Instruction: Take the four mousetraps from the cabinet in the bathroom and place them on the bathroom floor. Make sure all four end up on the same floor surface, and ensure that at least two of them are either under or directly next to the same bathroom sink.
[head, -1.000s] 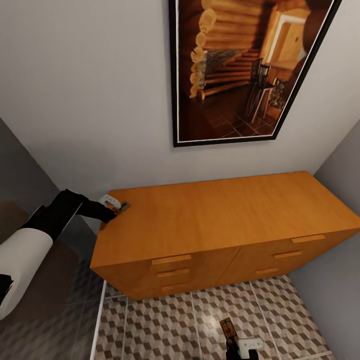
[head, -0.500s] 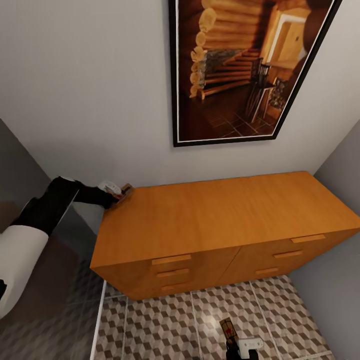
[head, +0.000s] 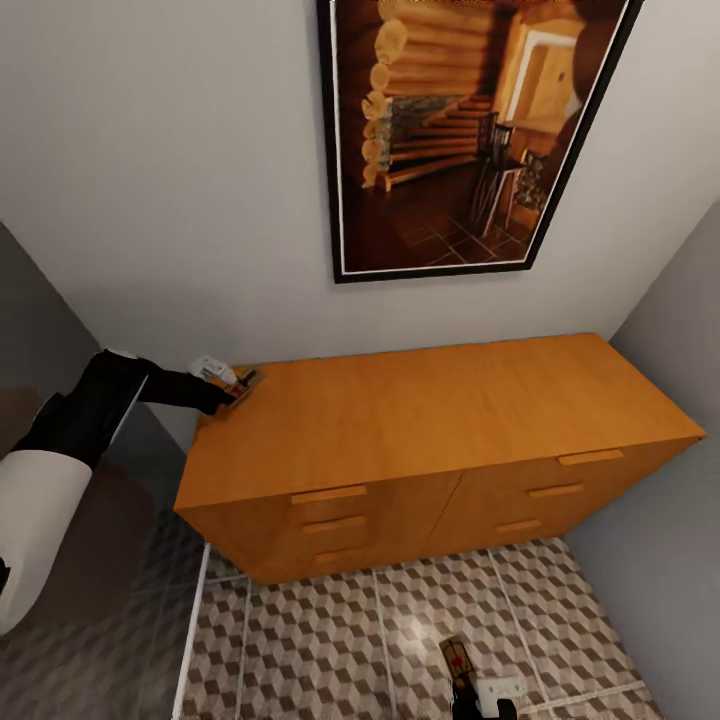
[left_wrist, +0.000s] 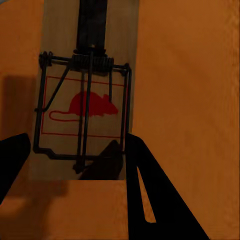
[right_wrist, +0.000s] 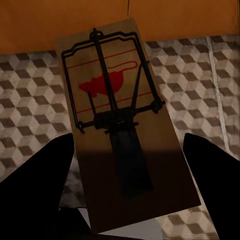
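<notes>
The orange-brown cabinet (head: 420, 420) stands against the wall with its drawers shut. My left gripper (head: 228, 392) is at the back left corner of its top, shut on a mousetrap (head: 244, 383). In the left wrist view this tan mousetrap (left_wrist: 85, 105) with a red mouse print sits between the dark fingers (left_wrist: 145, 190) of the gripper (left_wrist: 77, 142), over the cabinet top (left_wrist: 190, 100). My right gripper (head: 480, 695) is well above the cube-patterned bathroom floor (head: 330, 640), shut on a second mousetrap (head: 455, 655). The right wrist view has that mousetrap (right_wrist: 115, 100) between the gripper's (right_wrist: 129, 150) fingers, above the floor (right_wrist: 30, 90). No sink is in sight.
A large framed picture (head: 450, 130) hangs on the white wall above the cabinet. A grey wall (head: 660, 560) closes the space at the right, and a dark partition (head: 30, 300) stands at the left. Floor tiles run in front of the cabinet.
My left gripper lifted its mousetrap off the cabinet's corner and moved it back toward the wall. The head camera then shifted slightly. The right gripper kept its place.
</notes>
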